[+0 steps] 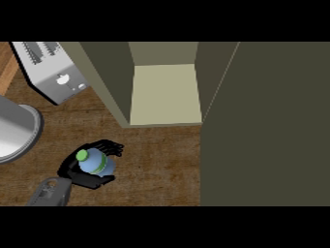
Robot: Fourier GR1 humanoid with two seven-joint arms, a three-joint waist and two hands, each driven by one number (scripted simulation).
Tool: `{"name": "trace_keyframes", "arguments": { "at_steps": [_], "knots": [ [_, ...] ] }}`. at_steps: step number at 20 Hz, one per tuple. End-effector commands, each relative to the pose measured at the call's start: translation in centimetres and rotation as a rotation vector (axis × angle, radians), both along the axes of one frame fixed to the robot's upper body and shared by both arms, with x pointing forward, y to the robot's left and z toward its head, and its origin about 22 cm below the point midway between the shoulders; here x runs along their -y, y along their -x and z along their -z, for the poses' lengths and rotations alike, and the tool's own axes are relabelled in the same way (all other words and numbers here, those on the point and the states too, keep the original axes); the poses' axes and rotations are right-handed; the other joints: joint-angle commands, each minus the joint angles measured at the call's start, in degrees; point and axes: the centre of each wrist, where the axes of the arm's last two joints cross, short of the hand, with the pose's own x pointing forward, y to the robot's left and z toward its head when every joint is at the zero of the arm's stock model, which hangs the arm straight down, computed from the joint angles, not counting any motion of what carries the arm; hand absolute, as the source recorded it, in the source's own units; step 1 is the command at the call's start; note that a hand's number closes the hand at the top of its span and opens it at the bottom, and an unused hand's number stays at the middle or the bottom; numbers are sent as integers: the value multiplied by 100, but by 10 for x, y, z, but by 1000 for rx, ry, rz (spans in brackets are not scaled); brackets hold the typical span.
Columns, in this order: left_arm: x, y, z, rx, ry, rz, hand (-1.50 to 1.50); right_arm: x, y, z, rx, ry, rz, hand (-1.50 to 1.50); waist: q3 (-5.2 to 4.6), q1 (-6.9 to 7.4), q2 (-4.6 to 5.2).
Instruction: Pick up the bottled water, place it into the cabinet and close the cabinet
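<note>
Near the wooden counter's (160, 160) front edge, left of the middle, the left hand (89, 167) curls around the bottled water (96, 163), whose green cap (82, 155) faces up. No label text is readable. Behind it the cabinet (164, 94) stands open, its door (275, 126) swung out rightward. A toaster (53, 72) and a steel pot (7, 131) occupy the counter's left side.

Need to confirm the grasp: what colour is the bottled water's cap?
Green cap on the blue bottled water; head view.
</note>
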Motion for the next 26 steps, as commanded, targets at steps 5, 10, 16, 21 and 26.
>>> {"name": "trace_keyframes", "arguments": {
  "at_steps": [5, 10, 16, 21, 26],
  "knots": [
    [-2, 0, 8, -53, 250, 64, 150, -22, 14, -39, 51, -9, -19, -150, -2, 56, -1],
    [-32, 17, 10, 61, 251, -322, 150, -5, 14, -25, 65, -8, 25, -150, 0, 171, -26],
    [-53, 29, 11, 185, 232, -785, 150, -4, 19, -28, 79, -2, 4, -150, 9, 149, -44],
    [-43, 15, -4, 262, 196, -762, 150, -13, 27, -51, 32, 5, -5, -150, 19, 177, -46],
    [-18, 11, -11, 232, 199, -668, 150, -9, 26, -48, 46, -7, 16, -150, 27, 221, -61]
  ]
}}
